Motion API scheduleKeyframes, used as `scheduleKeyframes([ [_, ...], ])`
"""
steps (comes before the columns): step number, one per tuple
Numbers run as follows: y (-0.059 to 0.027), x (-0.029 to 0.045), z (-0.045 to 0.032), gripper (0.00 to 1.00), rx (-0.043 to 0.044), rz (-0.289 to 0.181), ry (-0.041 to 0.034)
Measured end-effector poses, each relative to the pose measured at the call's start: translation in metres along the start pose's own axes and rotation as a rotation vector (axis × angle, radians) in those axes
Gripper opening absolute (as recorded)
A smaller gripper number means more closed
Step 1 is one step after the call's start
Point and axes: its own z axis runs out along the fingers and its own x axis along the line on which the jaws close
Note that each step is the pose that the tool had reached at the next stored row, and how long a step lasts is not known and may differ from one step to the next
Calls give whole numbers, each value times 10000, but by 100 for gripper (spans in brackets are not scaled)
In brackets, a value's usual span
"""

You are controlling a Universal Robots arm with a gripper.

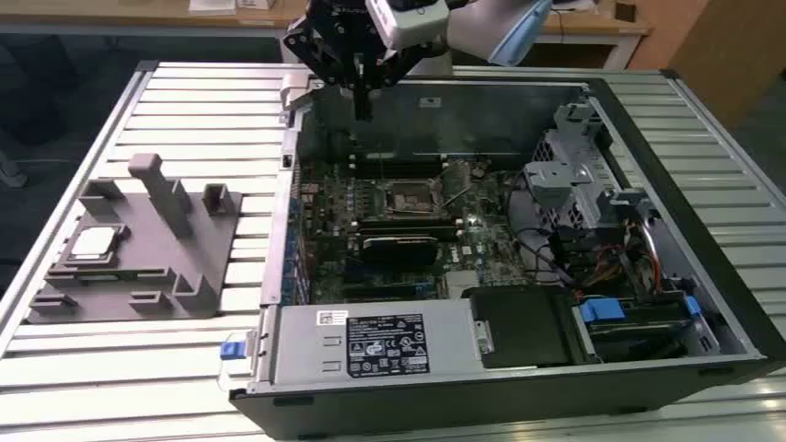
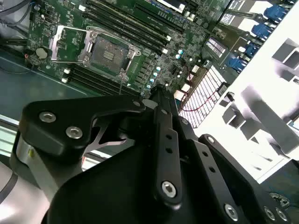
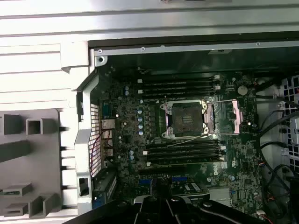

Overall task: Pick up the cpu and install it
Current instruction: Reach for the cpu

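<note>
The cpu [image 1: 95, 241], a small pale silver square, lies flat on the grey fixture [image 1: 135, 267] at the exterior view's left, outside the computer case. My gripper [image 1: 364, 110] hangs over the motherboard in the open case [image 1: 491, 368], well away from the cpu, with its black fingers pressed together and nothing between them. In the second wrist view the gripper [image 2: 156, 92] narrows to one closed tip. The motherboard's cpu socket [image 1: 411, 195] sits empty with its metal latch frame swung open, seen in both wrist views [image 2: 110, 51] [image 3: 184, 119].
Memory slots [image 3: 180, 86] flank the socket on both sides. A black block [image 1: 399, 249] sits nearer than the socket. The power supply [image 1: 368, 345] and drive bays [image 1: 577, 193] fill the near and right parts of the case. Upright posts [image 1: 157, 189] rise from the fixture.
</note>
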Motion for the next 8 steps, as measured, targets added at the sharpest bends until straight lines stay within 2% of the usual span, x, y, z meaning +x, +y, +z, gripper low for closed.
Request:
scheduleKeyframes([
  [8, 1, 1, 0, 11, 0, 0, 0],
])
